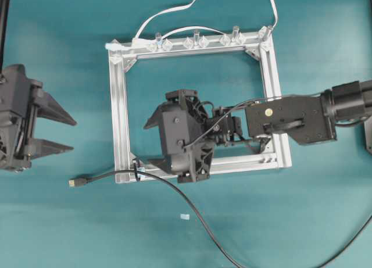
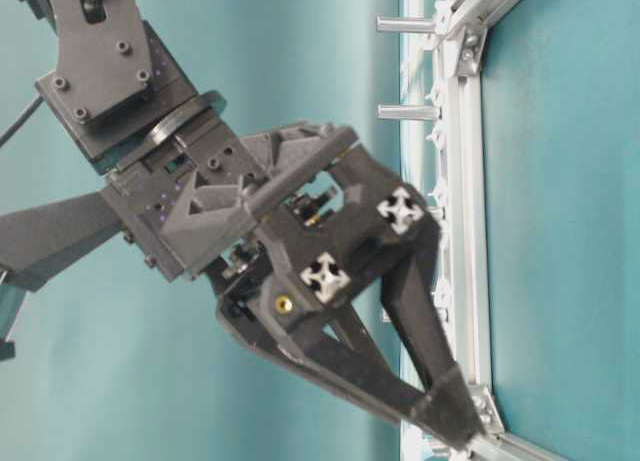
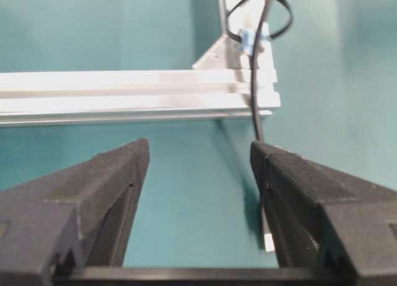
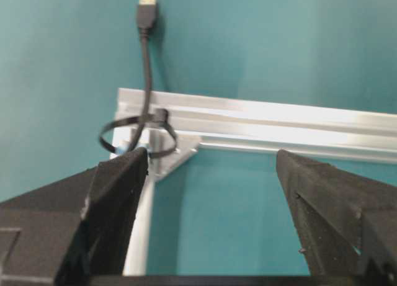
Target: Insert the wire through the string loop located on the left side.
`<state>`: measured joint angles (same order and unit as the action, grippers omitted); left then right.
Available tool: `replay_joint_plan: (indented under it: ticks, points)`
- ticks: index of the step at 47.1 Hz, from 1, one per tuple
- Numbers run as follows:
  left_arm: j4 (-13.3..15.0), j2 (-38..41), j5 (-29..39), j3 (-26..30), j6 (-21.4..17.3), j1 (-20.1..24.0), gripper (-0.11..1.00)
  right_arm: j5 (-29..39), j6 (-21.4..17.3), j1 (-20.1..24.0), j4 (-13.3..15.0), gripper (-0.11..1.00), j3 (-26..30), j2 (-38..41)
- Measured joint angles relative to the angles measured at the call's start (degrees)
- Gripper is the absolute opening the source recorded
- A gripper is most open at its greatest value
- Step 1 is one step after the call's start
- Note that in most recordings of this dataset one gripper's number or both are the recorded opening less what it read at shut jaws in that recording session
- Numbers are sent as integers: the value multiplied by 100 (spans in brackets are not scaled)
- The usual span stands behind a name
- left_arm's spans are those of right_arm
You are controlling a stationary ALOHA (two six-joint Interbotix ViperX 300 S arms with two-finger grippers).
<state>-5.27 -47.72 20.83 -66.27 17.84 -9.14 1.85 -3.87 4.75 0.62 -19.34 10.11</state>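
Already threaded, it seems. Overhead: wire [image 1: 168, 183] crosses the frame [image 1: 120, 114] corner at the loop [image 1: 136, 170], plug outside; left gripper [image 1: 55, 131] open, empty; right gripper [image 1: 154, 146] wide, empty. Table-level: loop hidden. Left wrist: wire passes the loop, probably through. Right wrist: wire runs inside the loop. Nothing left but retreat.

No readable text, label, brand or number anywhere, though small print could perhaps hide in the blurred wrist views.
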Motion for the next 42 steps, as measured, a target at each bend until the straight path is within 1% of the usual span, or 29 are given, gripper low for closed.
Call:
replay_joint_plan:
  ticks: [8, 17, 27, 33, 42]
  points:
    - [-9, -290, 0, -141, 0, 70, 68, 9, 0, -9, 0, 84, -149, -158]
    - [-9, -589, 0, -272, 0, 114, 68, -26, -26, -44, 0, 84, -475, -431]
    - [-9, -747, 0, -334, 0, 149, 68, -316, -44, -97, 9, 84, -923, -773]
    - [-9, -738, 0, -343, 0, 158, 68, -721, -141, -149, 0, 84, -1283, -932]
    - [-9, -747, 0, -334, 0, 149, 68, -1846, -396, -220, 0, 84, -1872, -1099]
